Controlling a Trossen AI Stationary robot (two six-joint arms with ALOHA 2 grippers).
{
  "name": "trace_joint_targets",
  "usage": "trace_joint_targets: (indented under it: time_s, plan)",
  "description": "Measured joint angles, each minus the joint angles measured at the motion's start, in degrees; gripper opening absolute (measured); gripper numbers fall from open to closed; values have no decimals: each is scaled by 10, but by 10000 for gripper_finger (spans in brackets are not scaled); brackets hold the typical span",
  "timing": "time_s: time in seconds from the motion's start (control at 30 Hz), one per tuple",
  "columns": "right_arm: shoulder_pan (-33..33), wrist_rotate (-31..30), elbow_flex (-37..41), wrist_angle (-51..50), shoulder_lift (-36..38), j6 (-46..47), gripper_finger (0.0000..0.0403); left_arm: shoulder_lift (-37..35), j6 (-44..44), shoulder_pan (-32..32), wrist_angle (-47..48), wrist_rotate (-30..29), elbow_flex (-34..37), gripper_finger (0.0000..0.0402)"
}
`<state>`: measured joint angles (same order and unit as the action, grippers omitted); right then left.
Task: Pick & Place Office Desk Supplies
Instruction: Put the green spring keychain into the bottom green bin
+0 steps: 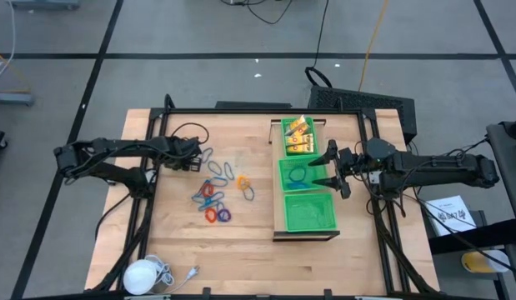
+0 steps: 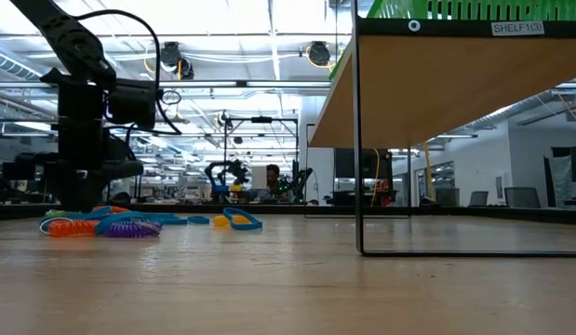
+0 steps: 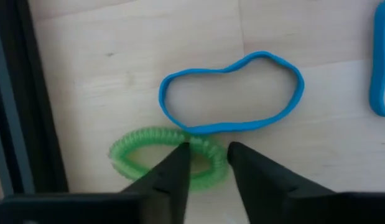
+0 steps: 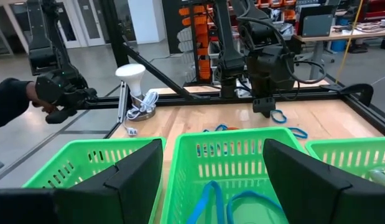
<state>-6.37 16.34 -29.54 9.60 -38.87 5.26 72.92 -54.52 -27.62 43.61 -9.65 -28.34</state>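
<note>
Left gripper (image 3: 208, 163) down at the table's 9 o'clock, fingers part-closed astride a green coil ring (image 3: 161, 158) touching a blue ring (image 3: 232, 93), other rings (image 1: 217, 196) near centre, right gripper (image 1: 334, 169) released wide over the middle green bin (image 1: 284, 175) at 3 o'clock.

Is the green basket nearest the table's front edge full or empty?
Empty. From above, the near green basket shows only bare mesh, while the middle basket holds a blue ring.

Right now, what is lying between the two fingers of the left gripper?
In the left wrist view, part of the green coil ring lies between the left gripper's fingers; the blue band lies just beyond it.
</note>
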Motion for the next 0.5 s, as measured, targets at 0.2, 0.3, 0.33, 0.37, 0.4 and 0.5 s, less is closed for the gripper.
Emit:
trace_joint_targets:
  time_s: [0.2, 0.3, 0.33, 0.37, 0.4, 0.5]
  plan:
    - [0, 0, 0, 0, 0, 0, 267, 1, -5, 1, 10, -8, 0, 13]
    - [0, 0, 0, 0, 0, 0, 267, 1, 2, 0, 8, -16, 0, 17]
    - [0, 0, 0, 0, 0, 0, 267, 1, 10, 0, 6, -15, -3, 18]
    - [0, 0, 0, 0, 0, 0, 267, 1, 16, 1, 8, -14, -8, 15]
    - [0, 0, 0, 0, 0, 0, 267, -2, 21, 3, 11, -12, -15, 10]
    - [0, 0, 0, 1, 0, 0, 267, -27, 37, 22, 13, -14, -50, 8]
